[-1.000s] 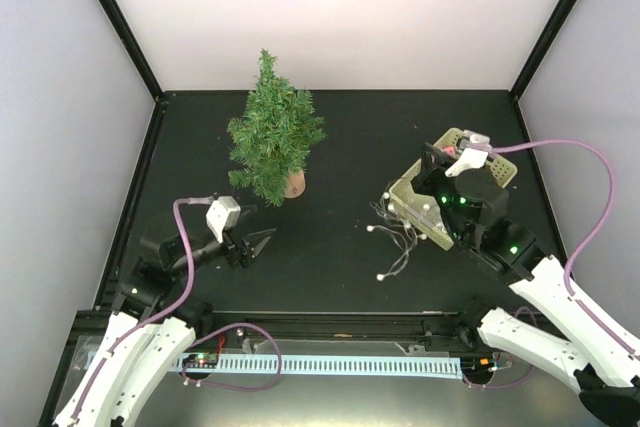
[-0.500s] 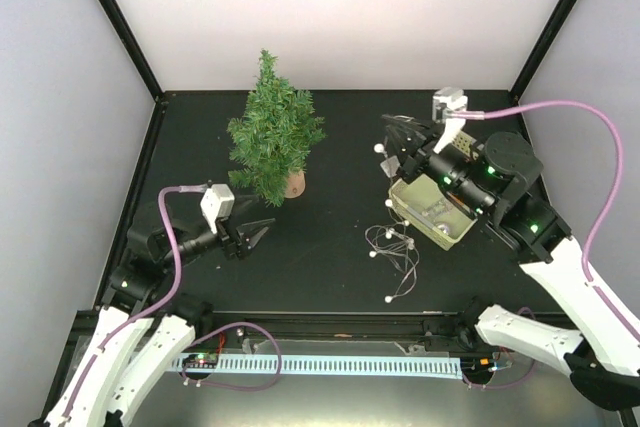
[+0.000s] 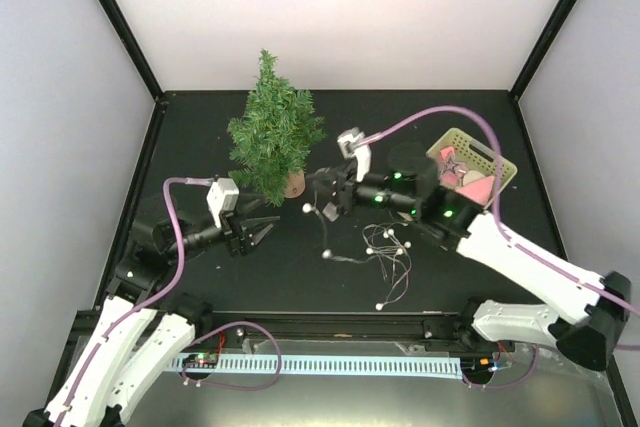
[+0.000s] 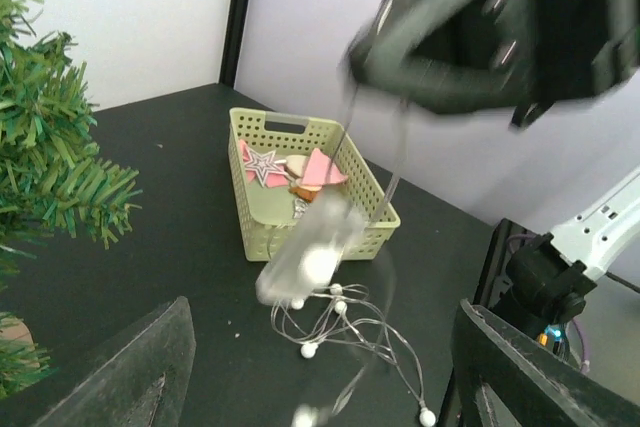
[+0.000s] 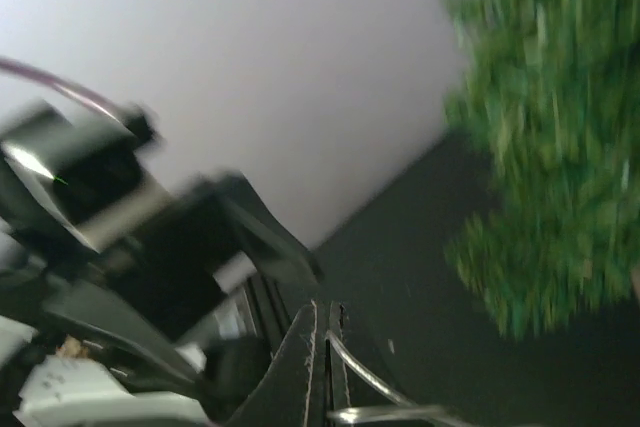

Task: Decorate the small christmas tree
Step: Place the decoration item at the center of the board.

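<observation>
The small christmas tree [image 3: 275, 137] stood just beyond the left tool [image 3: 265, 230], whose jaws gaped empty. The right tool [image 3: 320, 197], left of its base, pinched the light string [image 3: 371, 250].

Probably a robotics lab test cell; plain white wall panels [image 3: 340, 17], black frame posts [image 3: 117, 22], black table [image 3: 200, 137]

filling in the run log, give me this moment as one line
right tool: shut on lights, near tree | left tool: open, empty, by tree | basket: ornaments inside
</observation>
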Robot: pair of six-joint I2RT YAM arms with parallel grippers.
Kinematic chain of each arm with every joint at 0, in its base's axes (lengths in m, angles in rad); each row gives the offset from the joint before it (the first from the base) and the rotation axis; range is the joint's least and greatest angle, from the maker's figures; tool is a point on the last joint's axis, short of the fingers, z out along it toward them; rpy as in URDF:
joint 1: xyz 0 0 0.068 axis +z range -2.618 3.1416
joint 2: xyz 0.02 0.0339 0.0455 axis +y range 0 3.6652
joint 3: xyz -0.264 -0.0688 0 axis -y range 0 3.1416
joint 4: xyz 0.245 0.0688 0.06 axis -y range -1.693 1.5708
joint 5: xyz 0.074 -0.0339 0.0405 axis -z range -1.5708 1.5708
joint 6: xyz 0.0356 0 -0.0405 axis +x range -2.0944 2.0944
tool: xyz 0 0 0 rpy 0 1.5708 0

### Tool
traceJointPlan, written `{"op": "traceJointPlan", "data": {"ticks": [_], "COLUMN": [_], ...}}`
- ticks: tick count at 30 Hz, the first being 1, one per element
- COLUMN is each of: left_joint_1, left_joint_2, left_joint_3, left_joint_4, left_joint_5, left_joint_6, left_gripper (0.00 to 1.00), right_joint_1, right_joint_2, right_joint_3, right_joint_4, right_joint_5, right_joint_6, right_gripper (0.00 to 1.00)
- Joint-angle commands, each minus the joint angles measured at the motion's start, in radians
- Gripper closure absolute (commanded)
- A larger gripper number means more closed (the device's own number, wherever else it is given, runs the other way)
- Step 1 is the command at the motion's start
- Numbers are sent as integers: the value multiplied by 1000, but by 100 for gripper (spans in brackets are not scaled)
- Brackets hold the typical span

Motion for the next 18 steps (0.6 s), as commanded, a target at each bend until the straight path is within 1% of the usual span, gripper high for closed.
{"op": "traceJointPlan", "data": {"ticks": [1,3,5,6,8,11,12,15,18], "left_joint_1": [-8,-8,-8,-8,-9,-8,-8,-8,-8], "left_joint_2": [-26,-37,-45,-47,-49,-55,-57,-67,-73], "left_joint_3": [-29,-42,-53,-59,-73,-90,-95,-116,-127], "left_joint_4": [9,-4,-20,-28,-40,-45,-45,-43,-34], "left_joint_5": [-7,-24,-42,-48,-58,-67,-73,-90,-90], "left_joint_6": [-8,7,27,37,55,72,78,87,91], "left_gripper": [28,28,28,28,28,28,27,26,24], "right_joint_1": [49,68,79,80,80,79,77,39,-63], "right_joint_2": [94,156,216,236,243,193,171,103,36], "right_joint_3": [-163,-203,-206,-201,-183,-149,-126,-90,-112], "right_joint_4": [96,93,44,13,-58,-173,-219,-373,-437], "right_joint_5": [-19,-19,-10,1,66,224,286,526,597], "right_joint_6": [79,73,47,36,25,47,60,135,223], "right_gripper": [99,97,91,87,75,57,53,52,53]}}
